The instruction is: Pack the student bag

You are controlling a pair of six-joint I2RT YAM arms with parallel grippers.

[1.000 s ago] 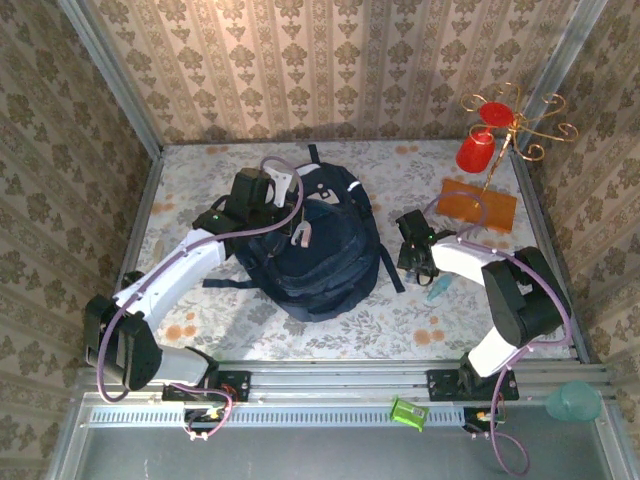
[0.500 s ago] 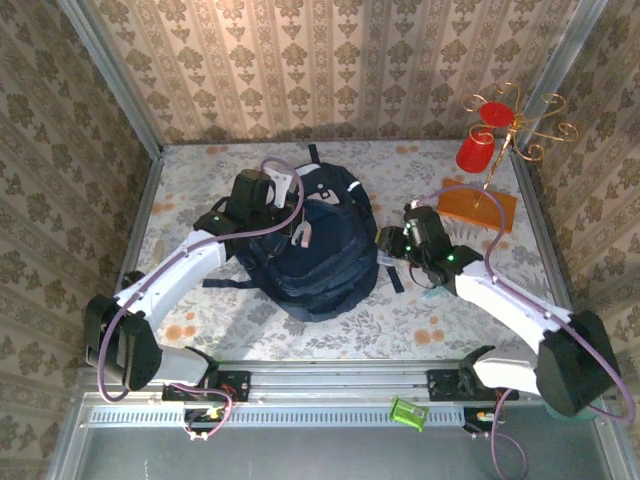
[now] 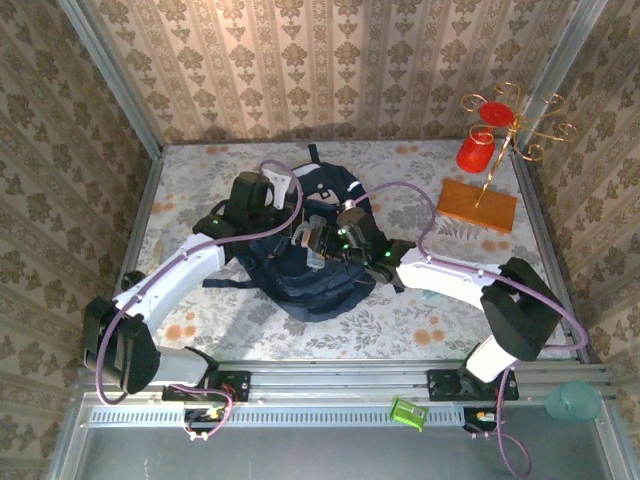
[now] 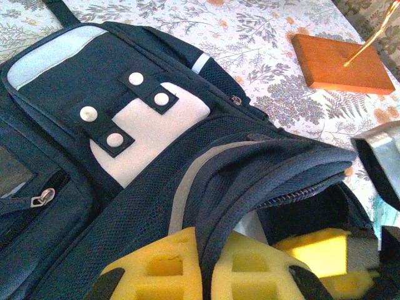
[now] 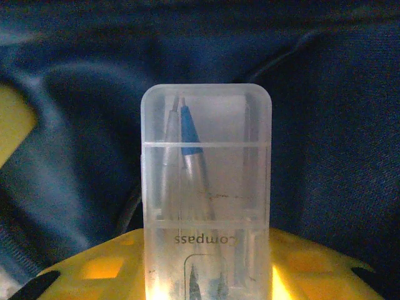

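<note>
Evidently the packing step in hand was slipping the clear compass case (image 5: 206, 181) into the student bag (image 3: 330, 285).

Lying mid-desk (image 3: 430, 325) with its studded white patches up, the bag had its main mouth lifted by the left tool (image 4: 206, 272), which was pinched tight on a fold of the zipped rim. The right tool (image 5: 206, 269), closed partway, gripped the case by its lower end and held it against dark navy cloth at that mouth. Whether the case's far end had crossed the rim was hard to judge, perhaps not yet. Next, I judged, the case had to go deeper under the raised rim. The right tool should let go only once it sat inside, with the left holding the mouth wide.
</note>
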